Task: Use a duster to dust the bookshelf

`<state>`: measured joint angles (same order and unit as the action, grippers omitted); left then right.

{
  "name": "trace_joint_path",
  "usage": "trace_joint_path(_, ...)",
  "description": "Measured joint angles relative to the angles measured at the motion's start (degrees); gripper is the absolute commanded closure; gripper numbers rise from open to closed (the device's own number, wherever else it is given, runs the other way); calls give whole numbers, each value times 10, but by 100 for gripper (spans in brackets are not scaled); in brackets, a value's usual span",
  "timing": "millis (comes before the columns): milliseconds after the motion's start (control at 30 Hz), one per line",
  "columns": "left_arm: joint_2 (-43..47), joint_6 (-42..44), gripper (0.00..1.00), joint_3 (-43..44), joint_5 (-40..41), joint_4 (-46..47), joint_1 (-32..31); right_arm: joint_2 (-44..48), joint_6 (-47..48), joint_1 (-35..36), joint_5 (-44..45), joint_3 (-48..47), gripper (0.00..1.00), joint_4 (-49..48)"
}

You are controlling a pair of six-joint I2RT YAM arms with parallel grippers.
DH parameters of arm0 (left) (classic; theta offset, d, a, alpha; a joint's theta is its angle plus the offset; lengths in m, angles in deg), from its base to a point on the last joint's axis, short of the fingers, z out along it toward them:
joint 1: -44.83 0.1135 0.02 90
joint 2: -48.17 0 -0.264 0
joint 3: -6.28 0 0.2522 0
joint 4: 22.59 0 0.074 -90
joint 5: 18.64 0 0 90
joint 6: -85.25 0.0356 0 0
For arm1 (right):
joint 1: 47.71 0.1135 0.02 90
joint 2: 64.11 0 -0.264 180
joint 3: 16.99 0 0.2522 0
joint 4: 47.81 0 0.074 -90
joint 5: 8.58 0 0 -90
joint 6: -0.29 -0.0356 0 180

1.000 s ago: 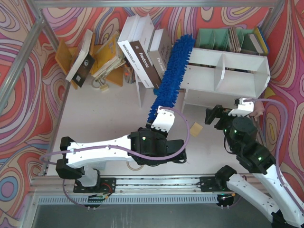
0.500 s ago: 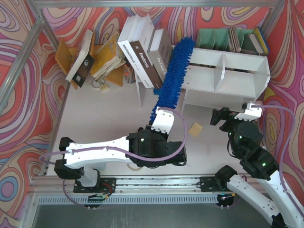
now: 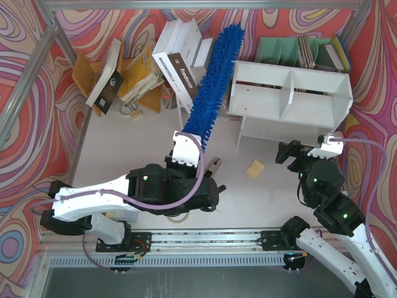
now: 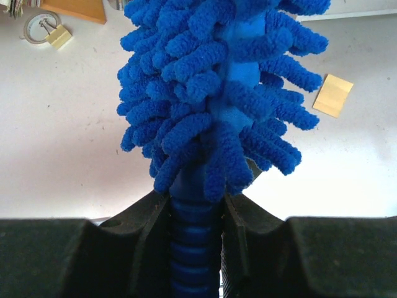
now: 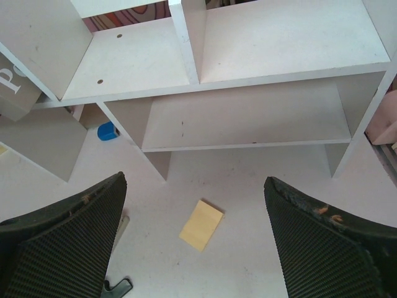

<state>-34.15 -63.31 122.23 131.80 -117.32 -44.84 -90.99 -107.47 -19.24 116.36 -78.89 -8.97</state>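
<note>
Blue duster (image 3: 211,79) clamped in left gripper (image 4: 196,208), angled just beside bookshelf (image 3: 313,108) left edge; right gripper (image 5: 195,245) wide, near its front.

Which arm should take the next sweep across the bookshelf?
Left. The left gripper is shut on the handle of the duster, whose fluffy head lies right beside the left end of the bookshelf. The right gripper hangs open and empty before the shelf front.
</note>
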Motion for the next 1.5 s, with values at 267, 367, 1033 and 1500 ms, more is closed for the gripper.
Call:
trace_joint_path(267, -43, 36, 100, -21, -18, 65, 8, 2, 0, 0, 2, 2, 19, -6)
trace_joint_path(367, -80, 50, 100, -21, -37, 86, 9, 2, 0, 0, 3, 2, 18, -6)
trace_joint_path(1033, -10, 83, 100, -17, -12, 85, 23, 2, 0, 0, 11, 3, 18, -7)
trace_joint_path(1500, -17, 82, 100, -91, -45, 123, 39, 6, 0, 0, 13, 4, 19, -7)
